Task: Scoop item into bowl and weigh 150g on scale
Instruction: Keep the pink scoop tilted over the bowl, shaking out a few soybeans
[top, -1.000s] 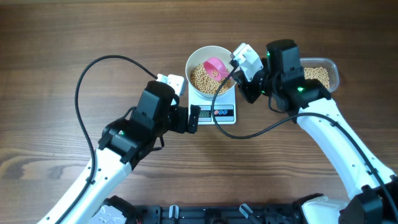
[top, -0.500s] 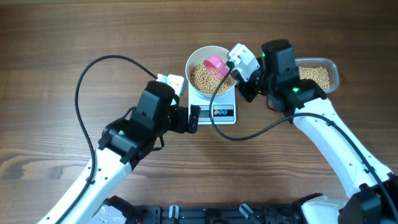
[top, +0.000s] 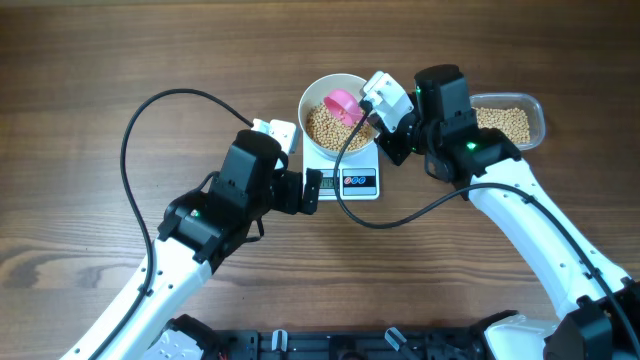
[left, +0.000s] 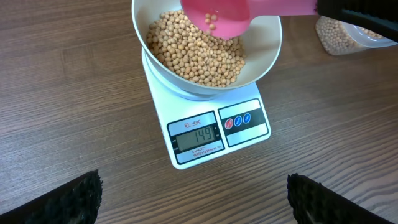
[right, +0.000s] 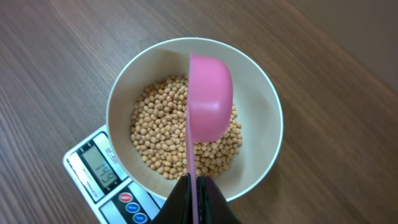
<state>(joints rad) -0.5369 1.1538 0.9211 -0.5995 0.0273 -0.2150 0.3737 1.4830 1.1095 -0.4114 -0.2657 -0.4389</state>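
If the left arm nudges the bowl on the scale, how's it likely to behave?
Likely slides rather than tips: the bowl is wide, low and weighted by beans. Its smooth body on the glossy scale probably grips little. A sharp shove might roll round beans over the rim.

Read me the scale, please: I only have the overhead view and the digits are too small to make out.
Observer: In the left wrist view the scale display shows 149, one short of the target.
Operator: Anything in the scoop right now?
Observer: Yes. The pink scoop holds just a few beans, and it hangs over the bowl.
Operator: Is the grip on the handle sound?
Observer: The right wrist view shows the right gripper shut on the handle, with the scoop rolled onto its side.
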